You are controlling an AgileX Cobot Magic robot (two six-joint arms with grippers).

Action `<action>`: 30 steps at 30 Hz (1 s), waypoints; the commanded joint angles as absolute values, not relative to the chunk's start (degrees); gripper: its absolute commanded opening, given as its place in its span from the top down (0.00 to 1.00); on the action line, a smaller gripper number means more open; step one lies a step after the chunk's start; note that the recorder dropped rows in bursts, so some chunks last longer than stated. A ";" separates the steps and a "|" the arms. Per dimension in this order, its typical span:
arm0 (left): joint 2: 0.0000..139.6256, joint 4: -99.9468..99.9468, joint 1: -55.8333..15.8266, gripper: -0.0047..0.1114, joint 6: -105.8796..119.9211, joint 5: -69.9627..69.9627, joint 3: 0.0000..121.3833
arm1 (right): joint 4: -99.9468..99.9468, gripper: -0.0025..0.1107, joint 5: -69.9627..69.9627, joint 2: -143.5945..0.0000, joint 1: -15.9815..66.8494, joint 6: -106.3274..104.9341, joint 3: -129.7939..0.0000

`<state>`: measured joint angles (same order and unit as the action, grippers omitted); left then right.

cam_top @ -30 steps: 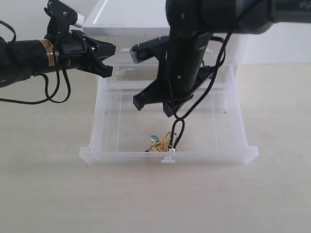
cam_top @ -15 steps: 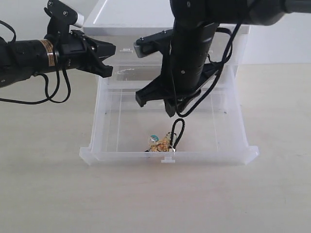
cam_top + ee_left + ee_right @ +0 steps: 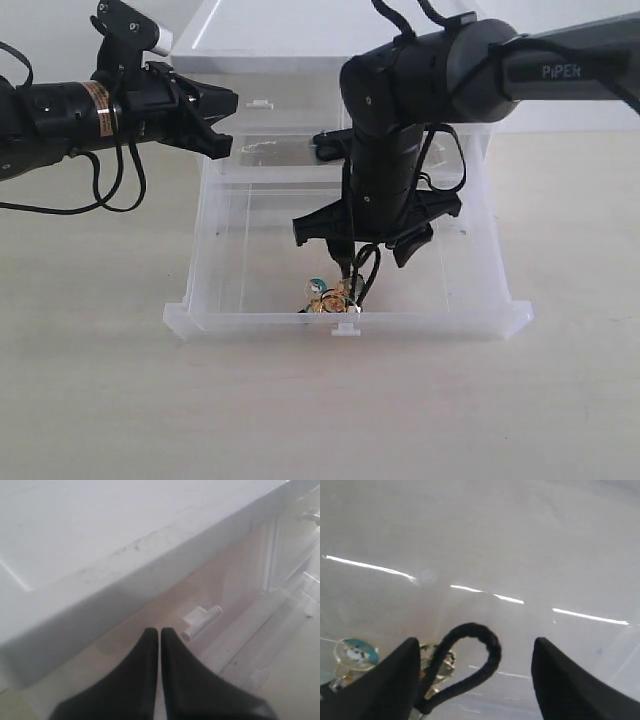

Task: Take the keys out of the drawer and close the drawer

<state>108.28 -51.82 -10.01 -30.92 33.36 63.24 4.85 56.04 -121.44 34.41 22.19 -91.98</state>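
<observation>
The drawer [image 3: 250, 322] is pulled far out of the white cabinet [image 3: 300, 30], with its tab handle [image 3: 345, 330] at the front. The keys [image 3: 330, 295] lie inside against the front wall: gold rings, a teal round tag [image 3: 355, 652] and a black loop strap [image 3: 470, 630]. My right gripper [image 3: 372, 262] is lowered into the drawer, open, right above the strap. In the right wrist view, the right gripper [image 3: 476, 641] has the strap loop between its spread fingers. My left gripper [image 3: 225, 125] hovers shut at the cabinet's upper left front, holding nothing.
Beyond the left gripper [image 3: 159, 630] sits a small tab handle [image 3: 200, 621] of an upper drawer. The drawer's translucent side walls flank the right gripper. The beige table [image 3: 100, 400] surrounds the cabinet.
My right gripper has come down into the drawer and turned to point almost straight down, now just over the strap loop. The keys and the left arm have not moved.
</observation>
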 commanded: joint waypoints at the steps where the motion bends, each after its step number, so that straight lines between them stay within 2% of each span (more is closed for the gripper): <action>1: 108.33 -35.77 -8.56 0.92 -32.25 28.63 65.41 | 4.62 0.48 54.96 -121.56 33.01 22.64 -92.04; 10: 108.33 -35.77 -8.56 0.92 -32.42 28.76 65.41 | -0.95 0.48 50.59 -123.61 33.01 22.63 -92.04; 12: 108.33 -35.77 -8.56 0.92 -32.60 28.76 65.41 | -0.95 0.50 50.59 -124.02 33.01 22.63 -92.04; 14: 108.33 -35.77 -8.56 0.92 -32.60 28.76 65.41 | -0.95 0.60 50.34 -124.05 33.01 22.63 -92.04; 18: 108.33 -35.77 -8.56 0.92 -32.60 28.76 65.41 | -0.72 0.99 50.49 -124.05 33.01 19.57 -92.04; 30: 108.33 -35.77 -8.56 0.92 -32.60 28.66 65.41 | -0.71 0.98 51.80 -117.85 33.14 12.56 -92.04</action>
<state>108.28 -51.82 -10.01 -31.43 33.36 63.24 -0.78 51.57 -120.94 33.28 14.53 -92.10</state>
